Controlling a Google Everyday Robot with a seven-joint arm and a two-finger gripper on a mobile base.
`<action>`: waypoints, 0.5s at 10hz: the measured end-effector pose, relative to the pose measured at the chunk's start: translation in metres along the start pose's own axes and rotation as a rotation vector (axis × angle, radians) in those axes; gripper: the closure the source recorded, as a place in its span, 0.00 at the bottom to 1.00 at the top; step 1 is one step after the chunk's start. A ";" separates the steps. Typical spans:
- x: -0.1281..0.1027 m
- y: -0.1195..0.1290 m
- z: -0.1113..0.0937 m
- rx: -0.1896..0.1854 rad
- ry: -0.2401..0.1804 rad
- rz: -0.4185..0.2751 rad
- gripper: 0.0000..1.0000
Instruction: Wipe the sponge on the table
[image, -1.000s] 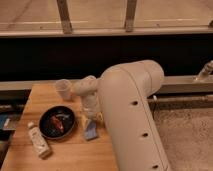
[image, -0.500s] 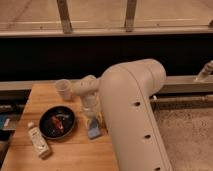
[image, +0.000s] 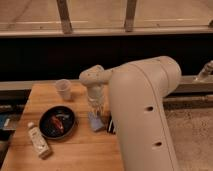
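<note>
Table (image: 80, 150), L to R: bottle (image: 39, 141) near left, dark bowl (image: 57, 122), cup (image: 63, 90) far. Sponge (image: 94, 122) just right of bowl, gripper (image: 96, 107) directly over it; whether it's clamped, can't tell. Prob. light, soft, squashy: pinch across side edges, press flat.

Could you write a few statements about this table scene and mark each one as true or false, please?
1. The tool is just above the blue sponge, beside the dark bowl. True.
2. The clear cup lies inside the bowl. False: it stands upright on the wooden table, behind the bowl.
3. The bowl holds something reddish. True.
4. The small bottle stands upright next to the cup. False: it lies on its side near the table's front edge, in front of the bowl.
</note>
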 end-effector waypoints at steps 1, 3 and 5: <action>-0.004 -0.015 -0.002 0.009 -0.007 0.036 1.00; -0.014 -0.037 -0.006 0.023 -0.019 0.087 1.00; -0.034 -0.060 -0.013 0.038 -0.024 0.134 1.00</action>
